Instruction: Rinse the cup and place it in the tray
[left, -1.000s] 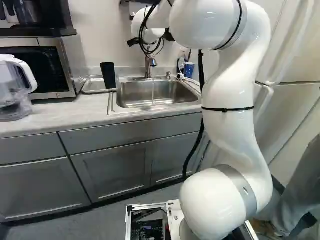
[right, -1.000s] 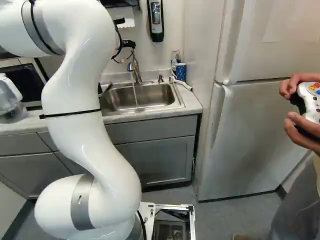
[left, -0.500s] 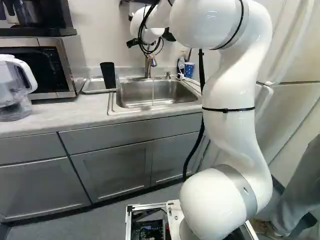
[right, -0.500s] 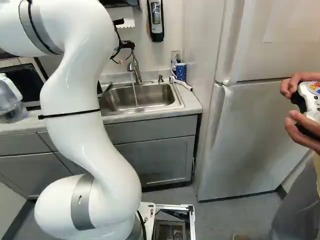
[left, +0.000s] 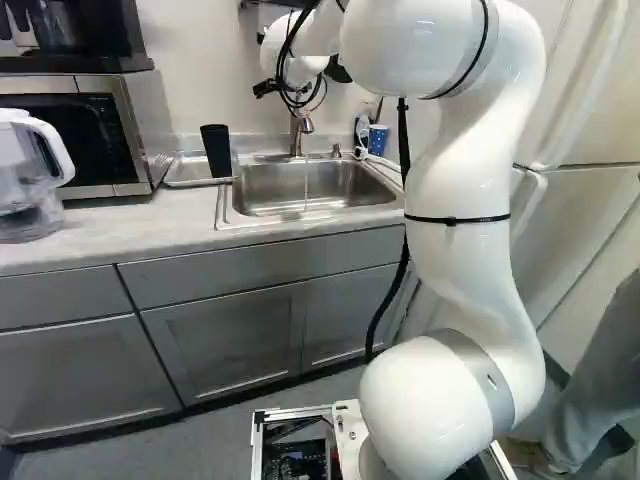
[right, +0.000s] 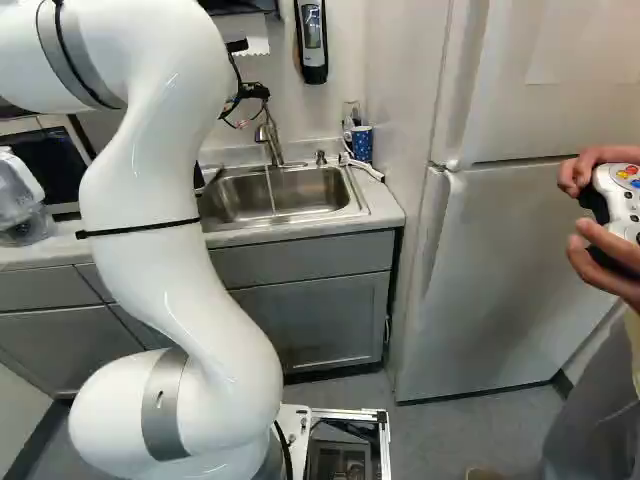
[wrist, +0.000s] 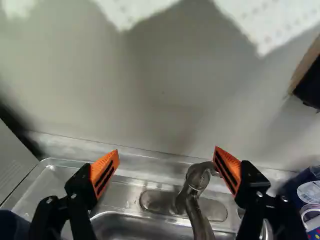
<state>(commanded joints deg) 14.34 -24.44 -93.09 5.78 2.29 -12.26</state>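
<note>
Black cup (left: 216, 150) seen at tray (left: 184, 171), beside sink (left: 222, 206). Pincer (wrist: 167, 148) held wide open by tap (wrist: 194, 200); water (right: 270, 190) left running into sink.

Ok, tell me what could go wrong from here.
The open claw has the faucet close by one orange pad; lowering it might knock the faucet. Water is running, so splashes could reach the wrist's looped cables. The upright black cup might tip if the arm sweeps toward it.
</note>
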